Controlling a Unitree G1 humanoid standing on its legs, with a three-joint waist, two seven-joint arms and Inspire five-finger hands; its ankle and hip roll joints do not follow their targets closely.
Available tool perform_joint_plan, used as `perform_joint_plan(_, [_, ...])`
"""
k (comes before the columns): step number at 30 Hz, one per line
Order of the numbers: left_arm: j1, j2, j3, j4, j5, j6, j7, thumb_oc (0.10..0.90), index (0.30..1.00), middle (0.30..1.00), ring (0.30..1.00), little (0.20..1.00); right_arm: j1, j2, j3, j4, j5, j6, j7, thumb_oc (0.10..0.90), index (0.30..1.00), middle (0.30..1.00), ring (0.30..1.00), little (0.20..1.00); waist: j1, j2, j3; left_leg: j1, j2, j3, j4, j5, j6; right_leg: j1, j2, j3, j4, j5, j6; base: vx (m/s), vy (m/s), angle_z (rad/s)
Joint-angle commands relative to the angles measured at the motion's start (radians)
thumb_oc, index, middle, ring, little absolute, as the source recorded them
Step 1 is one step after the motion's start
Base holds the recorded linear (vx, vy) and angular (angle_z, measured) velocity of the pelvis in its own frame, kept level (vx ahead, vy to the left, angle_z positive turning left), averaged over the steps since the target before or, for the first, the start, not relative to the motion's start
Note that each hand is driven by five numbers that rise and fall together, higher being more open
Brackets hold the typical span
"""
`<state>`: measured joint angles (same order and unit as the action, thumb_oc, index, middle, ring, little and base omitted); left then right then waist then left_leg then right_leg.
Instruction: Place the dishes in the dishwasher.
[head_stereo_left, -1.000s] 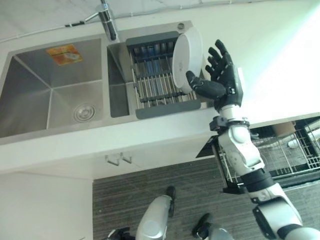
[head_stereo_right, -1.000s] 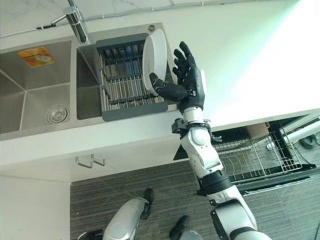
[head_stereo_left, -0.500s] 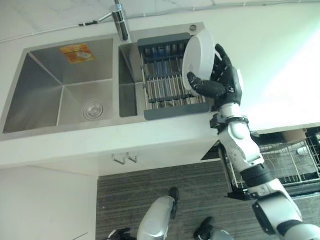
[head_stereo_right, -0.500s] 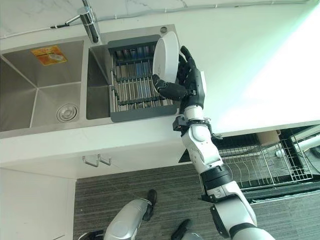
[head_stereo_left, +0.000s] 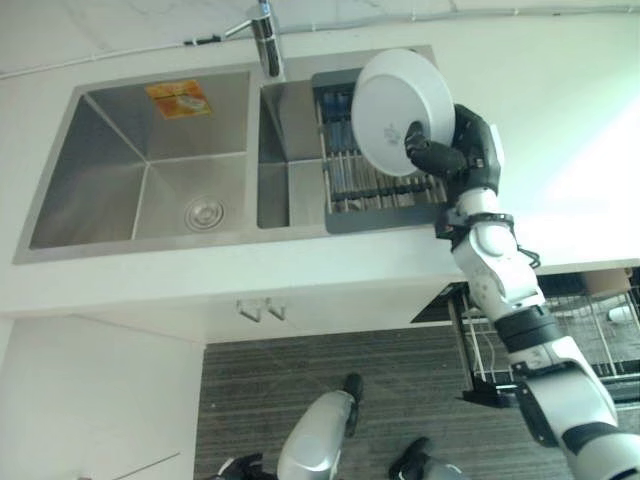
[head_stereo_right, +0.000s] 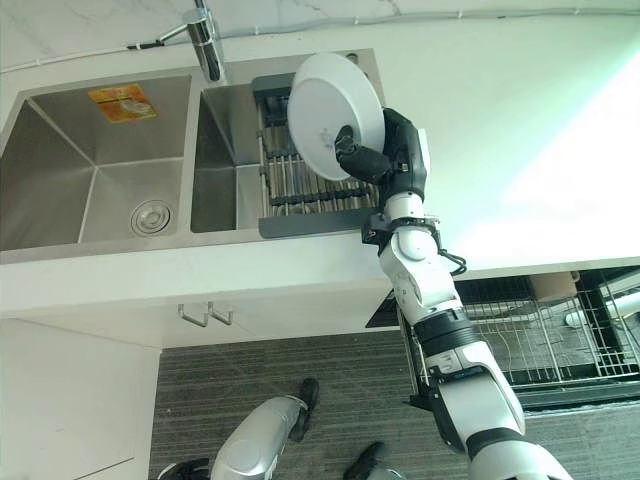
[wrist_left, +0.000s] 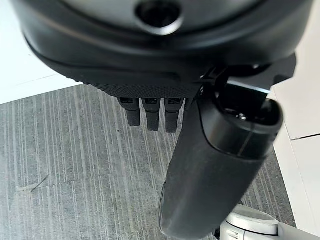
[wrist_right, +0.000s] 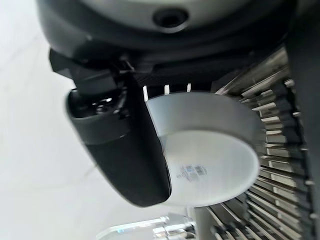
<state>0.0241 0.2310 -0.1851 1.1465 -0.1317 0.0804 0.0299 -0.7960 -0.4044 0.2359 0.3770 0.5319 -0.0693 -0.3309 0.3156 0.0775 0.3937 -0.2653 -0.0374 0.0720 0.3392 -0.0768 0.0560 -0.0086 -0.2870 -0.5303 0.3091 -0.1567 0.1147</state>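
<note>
In the upper middle of the head views the right hand (head_stereo_left: 462, 160) was clamped on the white plate (head_stereo_left: 397, 110), thumb across its underside and fingers behind its rim, holding it tilted in the grey drying rack (head_stereo_left: 375, 180) set in the sink (head_stereo_left: 140, 160). The step in hand looked like the pick-up, with the plate apparently still resting in the rack; next it would need carrying down to the open dishwasher rack (head_stereo_right: 540, 340) at the lower right and slotting between the wires. The left hand (wrist_left: 150, 112) hung relaxed over the floor.
</note>
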Motion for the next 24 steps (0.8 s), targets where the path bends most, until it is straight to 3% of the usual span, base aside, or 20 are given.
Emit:
perform_joint_plan(1, [0.061,0.064,-0.05,0.004,0.039,-0.009,-0.008,0.8,0.9,0.9,0.9,0.9,-0.129,-0.061,-0.02,-0.008,-0.024,-0.088,-0.021,0.4,0.3,0.3,0.3,0.3,0.004,-0.009,-0.043,0.036,0.06,-0.05,-0.039,-0.086,-0.073,-0.021,-0.045,0.067,-0.009,-0.006,0.045,0.0,0.0,0.0])
perform_joint_plan(5, [0.062,0.064,-0.052,0.002,0.038,-0.012,-0.008,0.8,0.9,0.9,0.9,0.9,-0.133,-0.063,-0.017,-0.003,-0.035,-0.097,-0.032,0.4,0.3,0.3,0.3,0.3,0.005,-0.008,-0.045,0.038,0.06,-0.049,-0.039,-0.087,-0.073,-0.02,-0.047,0.064,-0.009,-0.005,0.045,0.0,0.0,0.0])
perform_joint_plan(7, [0.063,0.063,-0.053,0.005,0.039,-0.017,-0.007,0.8,0.9,0.9,0.9,0.9,-0.135,-0.059,-0.016,0.0,-0.065,-0.147,-0.07,0.4,0.3,0.3,0.3,0.3,0.006,-0.007,-0.047,0.04,0.062,-0.047,-0.039,-0.086,-0.074,-0.018,-0.046,0.063,-0.009,-0.006,0.045,-0.03,-0.013,0.01])
perform_joint_plan(8, [0.066,0.061,-0.048,0.008,0.043,-0.022,-0.006,0.8,0.9,0.9,0.9,0.9,-0.131,-0.061,-0.02,-0.023,-0.113,-0.216,-0.106,0.4,0.3,0.3,0.3,0.3,0.006,-0.01,-0.053,0.04,0.063,-0.045,-0.039,-0.088,-0.074,-0.017,-0.044,0.062,-0.009,-0.008,0.047,-0.05,-0.032,0.02])
perform_joint_plan(18, [0.078,0.06,-0.023,0.019,0.067,-0.04,-0.008,0.8,0.9,0.9,0.9,0.9,-0.051,0.03,-0.007,-0.206,-0.13,-0.493,-0.121,0.4,0.3,0.3,0.3,0.3,-0.002,-0.028,-0.102,0.069,0.085,-0.009,-0.039,-0.105,-0.075,0.003,-0.035,0.046,-0.009,-0.022,0.05,-0.08,-0.068,0.0])
perform_joint_plan(19, [0.08,0.051,-0.013,0.03,0.067,-0.038,-0.007,0.8,0.9,0.9,0.9,0.9,-0.022,0.075,-0.013,-0.26,-0.012,-0.537,-0.098,0.4,0.3,0.3,0.3,0.3,-0.012,-0.036,-0.116,0.08,0.094,0.005,-0.039,-0.111,-0.075,0.006,-0.03,0.048,-0.009,-0.026,0.051,-0.1,-0.118,-0.07])
perform_joint_plan(20, [0.083,0.048,-0.008,0.035,0.06,-0.036,-0.012,0.8,0.9,0.9,0.9,0.9,-0.006,0.09,-0.02,-0.279,0.015,-0.555,-0.081,0.4,0.3,0.3,0.3,0.3,-0.018,-0.041,-0.124,0.085,0.098,0.011,-0.039,-0.114,-0.076,0.006,-0.028,0.051,-0.009,-0.028,0.051,-0.1,-0.132,-0.1])
perform_joint_plan(22, [0.076,0.025,0.02,0.044,0.035,-0.008,-0.034,0.8,0.9,0.9,0.9,0.9,0.077,0.149,-0.03,-0.415,0.012,-0.572,-0.047,0.4,0.3,0.3,0.3,0.3,-0.057,-0.057,-0.157,0.108,0.118,0.051,-0.039,-0.128,-0.08,0.003,-0.016,0.071,-0.009,-0.029,0.052,-0.13,-0.163,-0.3])
perform_joint_plan(24, [0.069,0.013,0.022,0.056,0.034,-0.001,-0.025,0.8,0.9,0.9,0.9,0.9,0.128,0.155,-0.04,-0.498,0.021,-0.568,-0.037,0.4,0.3,0.3,0.3,0.3,-0.087,-0.061,-0.175,0.106,0.131,0.081,-0.039,-0.111,-0.072,-0.016,-0.01,0.076,-0.009,-0.008,0.039,-0.16,-0.145,-0.39])
